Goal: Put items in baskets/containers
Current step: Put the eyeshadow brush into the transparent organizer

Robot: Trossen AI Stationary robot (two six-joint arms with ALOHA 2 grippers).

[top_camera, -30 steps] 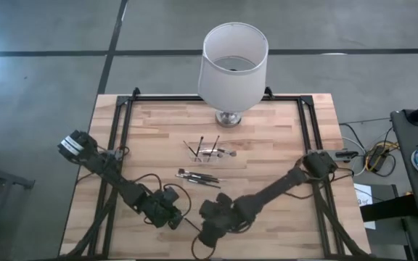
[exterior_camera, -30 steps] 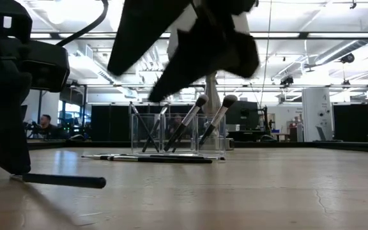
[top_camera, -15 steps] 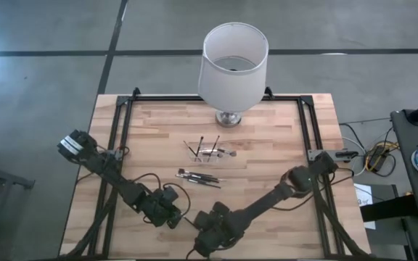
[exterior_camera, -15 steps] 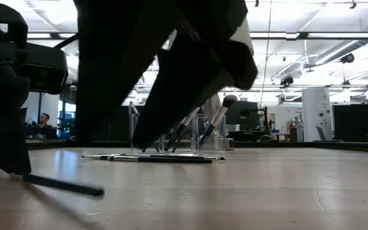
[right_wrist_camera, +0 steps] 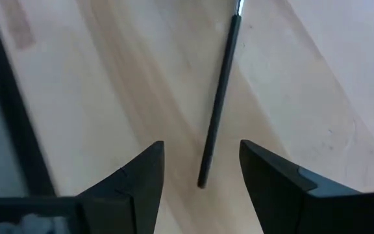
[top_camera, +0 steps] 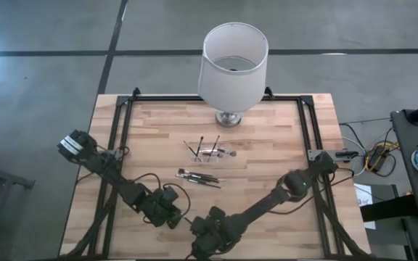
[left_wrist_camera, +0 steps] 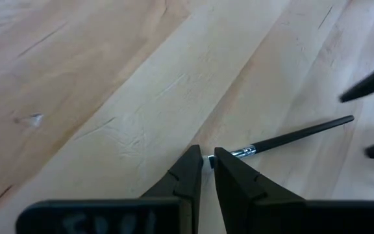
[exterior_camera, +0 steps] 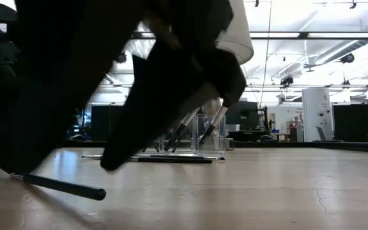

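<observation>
I see my left gripper (left_wrist_camera: pixel 207 170) clenched on the metal end of a thin dark brush (left_wrist_camera: pixel 297 134) lying on the table (top_camera: pixel 267 145) near its front edge. My right gripper (right_wrist_camera: pixel 200 179) hangs released, fingers spread over that brush's handle. More brushes (top_camera: pixel 198 175) lie mid-table just in front of the clear holder (top_camera: pixel 209 153), which has several in it.

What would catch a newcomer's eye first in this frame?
The big white lampshade on its metal base at the table's far edge dominates. Near the front edge, the left gripper is nearly closed on the metal end of a thin dark brush, and the open right gripper hovers over the brush's free end.
</observation>
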